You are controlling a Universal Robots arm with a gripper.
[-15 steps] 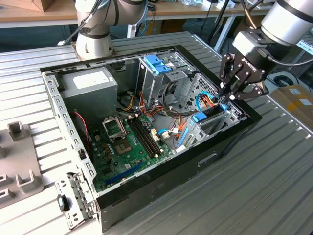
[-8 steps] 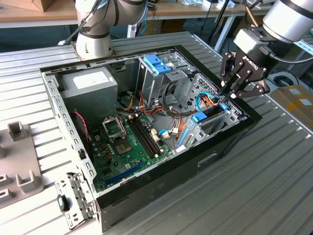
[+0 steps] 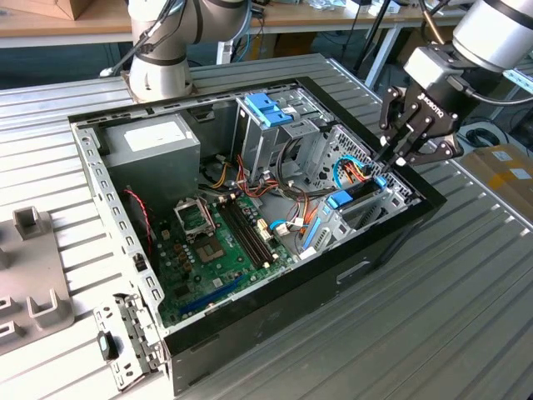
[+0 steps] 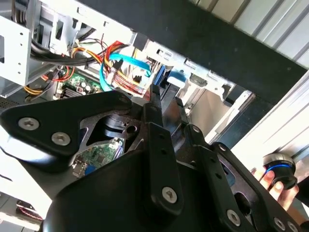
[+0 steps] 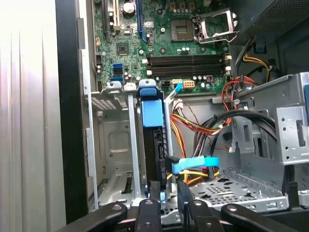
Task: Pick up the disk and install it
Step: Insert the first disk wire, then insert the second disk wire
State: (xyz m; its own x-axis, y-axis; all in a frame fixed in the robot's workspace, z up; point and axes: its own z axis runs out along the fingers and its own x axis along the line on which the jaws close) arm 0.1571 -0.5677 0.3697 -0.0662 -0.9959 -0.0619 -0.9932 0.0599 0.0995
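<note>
While the tool hangs over the open computer case on the bench, we see the disk standing on edge in the drive bay, its blue carrier showing in the exterior view. In the first wrist view the fingertips sit close together around its end, though contact is hidden from us.

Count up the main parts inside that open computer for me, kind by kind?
Grey power supply box: 1
Green motherboard: 1
Disk in its blue carrier, sitting edge-on in the bay: 1
Bare blue bracket on the drive cage: 1
Total: 4
</note>
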